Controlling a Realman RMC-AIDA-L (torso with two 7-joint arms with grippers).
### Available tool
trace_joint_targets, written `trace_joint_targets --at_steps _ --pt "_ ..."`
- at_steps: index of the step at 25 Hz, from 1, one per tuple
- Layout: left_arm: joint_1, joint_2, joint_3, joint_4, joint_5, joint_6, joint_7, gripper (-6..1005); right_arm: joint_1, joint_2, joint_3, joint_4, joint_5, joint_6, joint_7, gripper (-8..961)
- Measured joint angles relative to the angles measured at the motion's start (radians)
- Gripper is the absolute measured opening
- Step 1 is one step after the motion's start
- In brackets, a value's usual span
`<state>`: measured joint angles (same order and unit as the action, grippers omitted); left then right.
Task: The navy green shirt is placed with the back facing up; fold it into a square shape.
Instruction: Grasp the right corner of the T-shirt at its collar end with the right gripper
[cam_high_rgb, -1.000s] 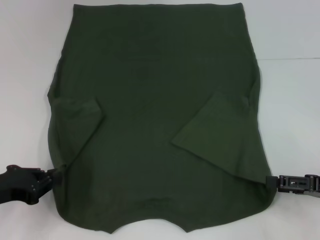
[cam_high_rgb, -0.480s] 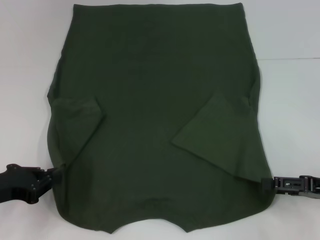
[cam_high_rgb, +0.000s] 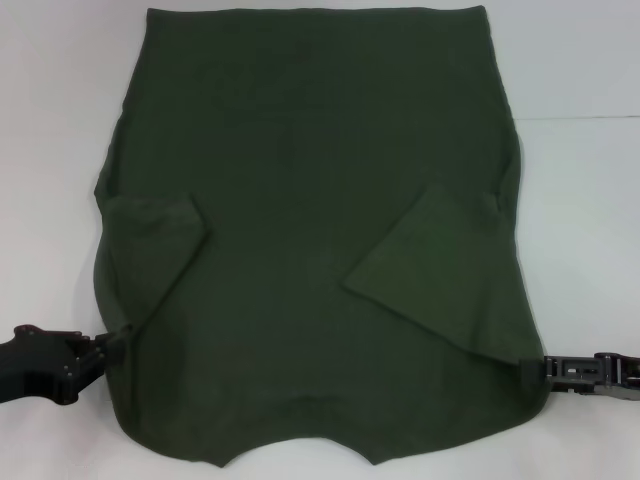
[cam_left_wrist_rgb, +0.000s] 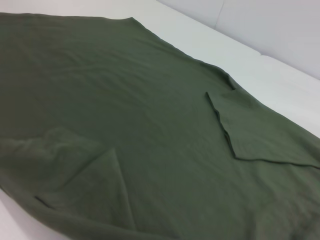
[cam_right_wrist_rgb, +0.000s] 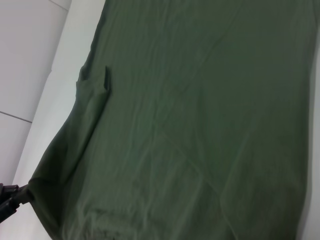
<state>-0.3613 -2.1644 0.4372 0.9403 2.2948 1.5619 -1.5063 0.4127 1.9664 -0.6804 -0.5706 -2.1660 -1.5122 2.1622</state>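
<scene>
Olive-green cotton, the navy green shirt is lying flat across the white bench in the head view, both sleeves folded inward. At eight o'clock the left gripper is pinching its edge; at four o'clock the right gripper is open at the opposite edge. The left wrist view is showing only shirt and bench. In the right wrist view, the left gripper is clamping the shirt's far corner.
</scene>
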Motion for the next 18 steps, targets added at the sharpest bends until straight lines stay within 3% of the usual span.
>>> trace_joint_targets --at_steps 14,18 --pt "-0.005 0.001 0.000 -0.009 0.000 -0.016 0.001 61 0.012 -0.001 0.000 0.000 -0.038 0.009 0.039 746" --pt "-0.004 0.002 0.000 -0.009 0.000 -0.023 0.001 60 0.021 0.000 0.005 0.000 -0.061 0.013 0.050 568"
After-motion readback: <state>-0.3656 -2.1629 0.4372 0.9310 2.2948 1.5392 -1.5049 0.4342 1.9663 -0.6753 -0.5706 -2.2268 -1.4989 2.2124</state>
